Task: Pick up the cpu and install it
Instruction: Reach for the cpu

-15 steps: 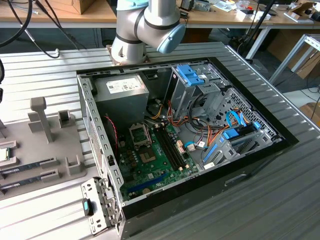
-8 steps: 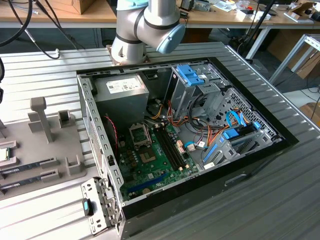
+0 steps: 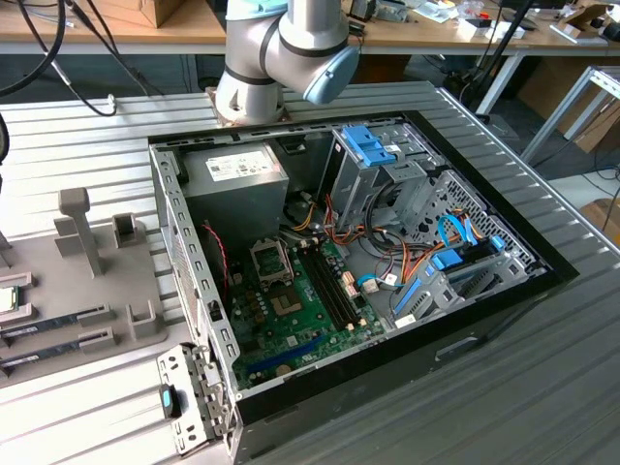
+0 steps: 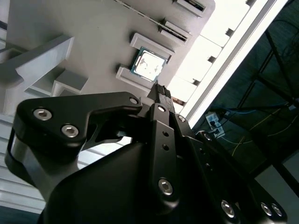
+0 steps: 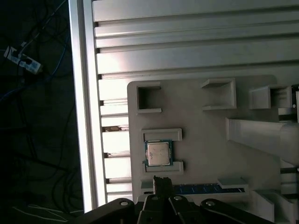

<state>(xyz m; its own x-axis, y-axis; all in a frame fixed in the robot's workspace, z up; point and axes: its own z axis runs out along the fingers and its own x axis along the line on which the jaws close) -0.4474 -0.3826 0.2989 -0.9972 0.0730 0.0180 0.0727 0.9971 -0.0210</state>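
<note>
The cpu (image 5: 158, 153) has a silver-grey top with a thin green rim and sits on a pale grey tray (image 5: 205, 140). The gripper (image 5: 162, 179) is matte black. The motherboard (image 3: 291, 334) is green, the drive latches (image 3: 369, 145) blue, and the table (image 3: 542, 387) ribbed silver.

Grey arm (image 3: 254, 58), blue cap (image 3: 331, 76), black hand (image 4: 159, 93)

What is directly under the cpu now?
The cpu lies flat on the grey holder plate, between two raised ledges. The surface directly beneath it is covered, unseen.
</note>
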